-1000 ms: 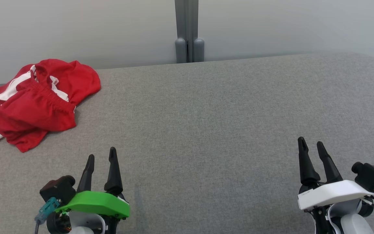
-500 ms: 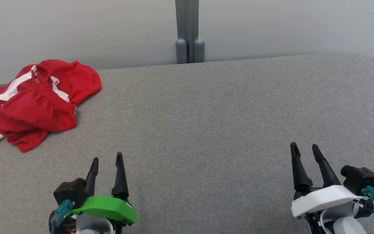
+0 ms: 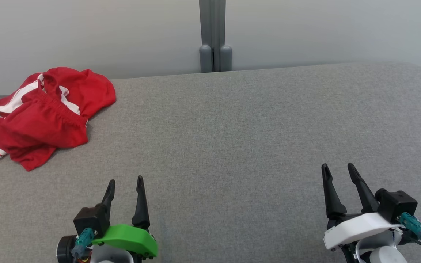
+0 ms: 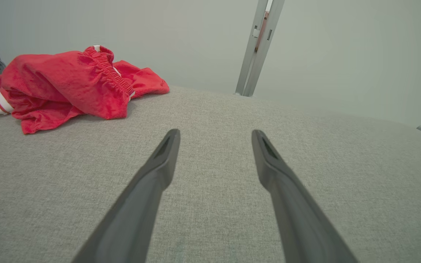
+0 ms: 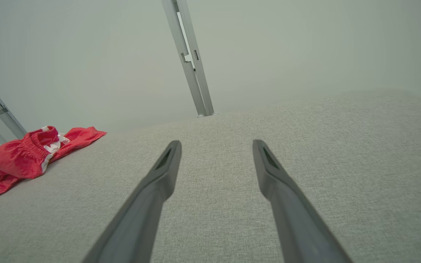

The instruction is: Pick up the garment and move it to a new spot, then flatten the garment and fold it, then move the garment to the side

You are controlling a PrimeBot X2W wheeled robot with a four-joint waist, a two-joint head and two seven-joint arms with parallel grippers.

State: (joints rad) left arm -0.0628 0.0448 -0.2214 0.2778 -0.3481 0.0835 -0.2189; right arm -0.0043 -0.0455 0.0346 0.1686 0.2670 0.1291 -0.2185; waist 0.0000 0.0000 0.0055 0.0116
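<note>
At the lower left of the head view the left hand (image 3: 125,179) has its two fingers spread, with nothing between them. At the lower right the right hand (image 3: 337,166) is spread and empty too. Both are over bare grey worktop (image 3: 232,128). The red-and-white garment (image 3: 46,117) lies crumpled at the upper left, well apart from the left hand and farther from the right. The frame edge cuts off its left part, hiding its full shape.
</note>
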